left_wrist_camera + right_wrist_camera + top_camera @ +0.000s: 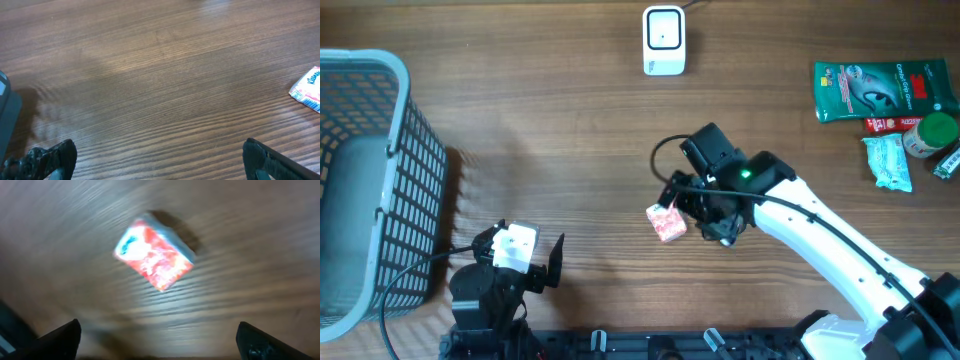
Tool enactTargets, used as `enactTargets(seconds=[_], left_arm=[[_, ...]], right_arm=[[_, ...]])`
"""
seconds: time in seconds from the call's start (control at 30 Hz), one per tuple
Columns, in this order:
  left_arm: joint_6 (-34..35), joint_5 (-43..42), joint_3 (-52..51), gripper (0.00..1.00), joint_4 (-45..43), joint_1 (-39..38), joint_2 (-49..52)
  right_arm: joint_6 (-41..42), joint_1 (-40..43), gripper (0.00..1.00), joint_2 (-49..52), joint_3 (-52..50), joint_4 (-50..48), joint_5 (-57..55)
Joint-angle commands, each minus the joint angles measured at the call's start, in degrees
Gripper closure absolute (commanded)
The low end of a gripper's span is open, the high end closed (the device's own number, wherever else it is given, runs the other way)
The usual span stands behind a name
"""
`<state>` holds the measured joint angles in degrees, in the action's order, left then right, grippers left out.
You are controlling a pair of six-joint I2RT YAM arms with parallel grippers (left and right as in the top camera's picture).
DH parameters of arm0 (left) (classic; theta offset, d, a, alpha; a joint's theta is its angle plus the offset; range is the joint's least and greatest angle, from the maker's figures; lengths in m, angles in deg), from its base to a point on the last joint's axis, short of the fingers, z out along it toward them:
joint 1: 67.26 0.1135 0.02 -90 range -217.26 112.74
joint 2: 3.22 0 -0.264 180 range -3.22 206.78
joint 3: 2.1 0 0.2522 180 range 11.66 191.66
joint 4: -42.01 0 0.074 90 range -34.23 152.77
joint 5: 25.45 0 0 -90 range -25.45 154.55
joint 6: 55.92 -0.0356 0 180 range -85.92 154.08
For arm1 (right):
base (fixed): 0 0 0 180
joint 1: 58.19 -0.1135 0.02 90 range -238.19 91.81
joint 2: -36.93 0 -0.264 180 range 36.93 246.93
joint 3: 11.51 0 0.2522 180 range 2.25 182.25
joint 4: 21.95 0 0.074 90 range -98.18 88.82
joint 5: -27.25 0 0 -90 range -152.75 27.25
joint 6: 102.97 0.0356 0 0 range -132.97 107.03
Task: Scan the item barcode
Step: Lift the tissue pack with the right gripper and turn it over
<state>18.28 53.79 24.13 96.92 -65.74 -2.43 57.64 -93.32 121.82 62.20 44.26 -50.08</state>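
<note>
The item, a small pink-and-white packet [667,222], lies flat on the wooden table near the middle. My right gripper [694,212] hangs just to its right and above it. In the right wrist view the packet [154,255] is blurred and lies free on the wood, ahead of the open right gripper [160,340], with nothing between the fingers. A white scanner [663,40] stands at the back centre. My left gripper [525,262] waits at the front left, and the left gripper [157,157] is open and empty. The packet [307,90] shows at that view's right edge.
A grey wire basket [365,180] fills the left side, close to the left arm. At the back right lie a green packet [880,88], a pale wrapped pack [887,162] and a green-capped bottle [932,135].
</note>
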Motion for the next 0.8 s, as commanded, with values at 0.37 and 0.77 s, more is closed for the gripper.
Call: enactTargets(seconds=[0.37, 0.77], left_arm=[[-0.5, -0.1, -0.2, 0.00, -0.1, 0.2, -0.4], [-0.5, -0.1, -0.2, 0.00, -0.1, 0.2, -0.4]], right_arm=[[22.4, 0.3, 0.16, 2.7, -15.6, -24.3, -2.1], [19.1, 0.3, 0.92, 11.0, -15.3, -25.8, -4.7]])
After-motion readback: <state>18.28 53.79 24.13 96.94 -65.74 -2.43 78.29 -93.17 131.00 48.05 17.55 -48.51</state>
